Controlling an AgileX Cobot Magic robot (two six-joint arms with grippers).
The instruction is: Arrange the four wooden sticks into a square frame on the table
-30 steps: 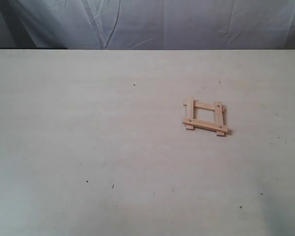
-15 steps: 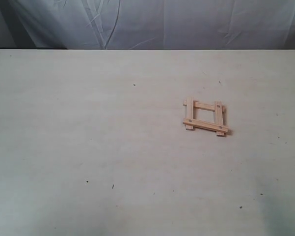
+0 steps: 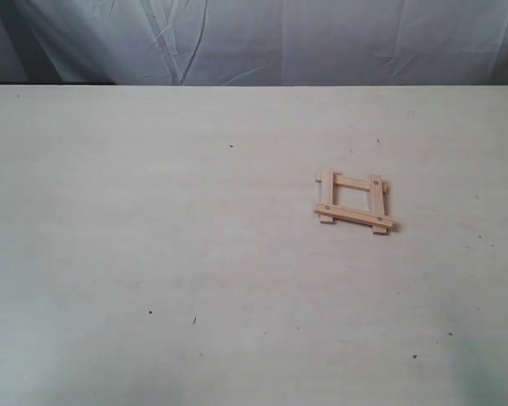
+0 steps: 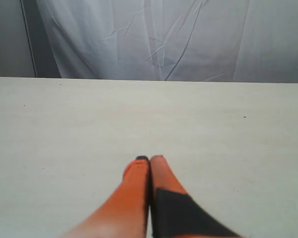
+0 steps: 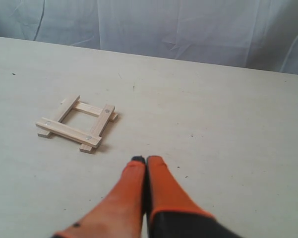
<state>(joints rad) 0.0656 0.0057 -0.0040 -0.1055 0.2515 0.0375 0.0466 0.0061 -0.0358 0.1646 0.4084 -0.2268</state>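
Sticks (image 3: 353, 216) form a square on table (image 3: 152, 211); left gripper (image 4: 149, 159) and right gripper (image 5: 145, 158) pressed together.

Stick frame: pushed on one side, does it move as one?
The four wooden sticks look only overlapped at the corners, so a push probably scatters them; dark dots there might be fasteners. Flat, thin slats: likely light, stiff, sliding rather than rolling on the table.

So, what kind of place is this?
Probably a robot test bench: a wide pale table, a wrinkled white cloth backdrop behind it, and four wooden sticks laid as a square frame.
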